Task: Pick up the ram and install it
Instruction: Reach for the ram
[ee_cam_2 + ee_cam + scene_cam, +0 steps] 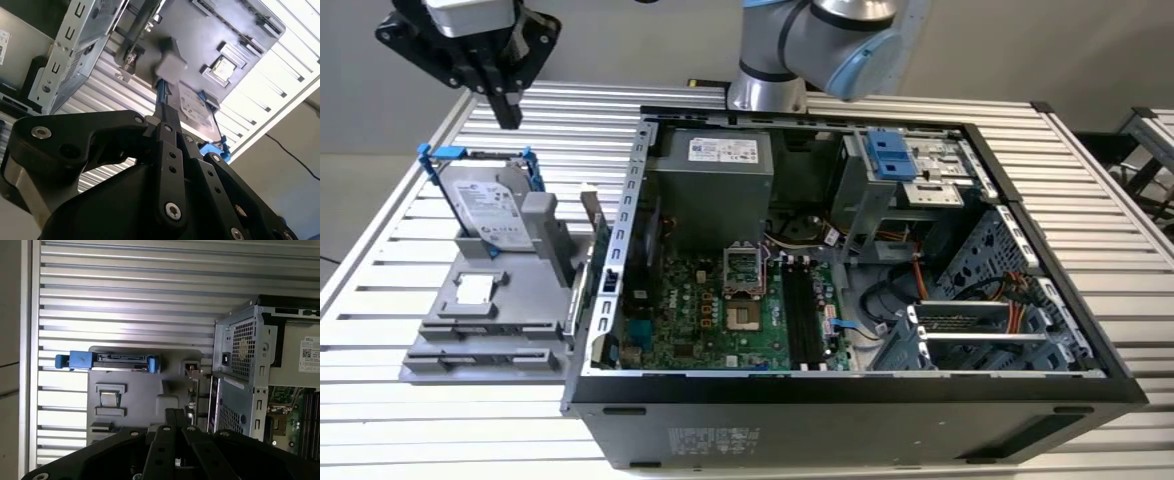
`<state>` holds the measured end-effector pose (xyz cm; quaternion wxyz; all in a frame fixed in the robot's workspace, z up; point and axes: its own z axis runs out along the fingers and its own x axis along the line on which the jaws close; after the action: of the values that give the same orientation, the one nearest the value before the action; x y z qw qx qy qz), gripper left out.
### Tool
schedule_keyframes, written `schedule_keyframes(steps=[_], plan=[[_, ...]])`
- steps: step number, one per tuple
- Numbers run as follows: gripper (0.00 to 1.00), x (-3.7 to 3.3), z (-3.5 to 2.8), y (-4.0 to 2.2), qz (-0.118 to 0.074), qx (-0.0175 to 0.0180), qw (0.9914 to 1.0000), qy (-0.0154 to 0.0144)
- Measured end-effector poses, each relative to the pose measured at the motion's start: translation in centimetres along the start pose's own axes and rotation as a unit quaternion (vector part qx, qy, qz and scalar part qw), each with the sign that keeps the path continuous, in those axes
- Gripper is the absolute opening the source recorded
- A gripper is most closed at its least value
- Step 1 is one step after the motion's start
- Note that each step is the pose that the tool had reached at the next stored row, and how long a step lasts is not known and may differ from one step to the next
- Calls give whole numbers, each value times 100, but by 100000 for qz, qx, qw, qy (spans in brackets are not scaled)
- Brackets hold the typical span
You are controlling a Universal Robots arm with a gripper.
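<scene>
End effector point(507, 115) fingers together, empty, hangs above the table point(387, 260). Ram point(592, 214) stands on edge in grey holder point(467, 345), beside case point(854, 420). Judgement: open wide, square fingers across the thin board, descend plumb.

A black gripper point(507, 112) hung at the upper left of the frame, fingers pressed together and pointing down, empty. Below it, a silver hard drive point(491, 205) in a blue frame stood upright in a gray fixture point(480, 335). An open computer case point(854, 405) filled the centre and right, its green motherboard point(700, 320) exposed, on a slatted metal table point(387, 400).
</scene>
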<state>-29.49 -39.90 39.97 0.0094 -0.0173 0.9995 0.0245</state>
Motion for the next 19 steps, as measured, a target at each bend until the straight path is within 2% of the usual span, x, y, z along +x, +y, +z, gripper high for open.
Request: schedule_keyframes(steps=[11,19], plan=[[0,262,-2,6,717,15,99997,-35],[0,484,-3,12,1064,23,99994,-50]])
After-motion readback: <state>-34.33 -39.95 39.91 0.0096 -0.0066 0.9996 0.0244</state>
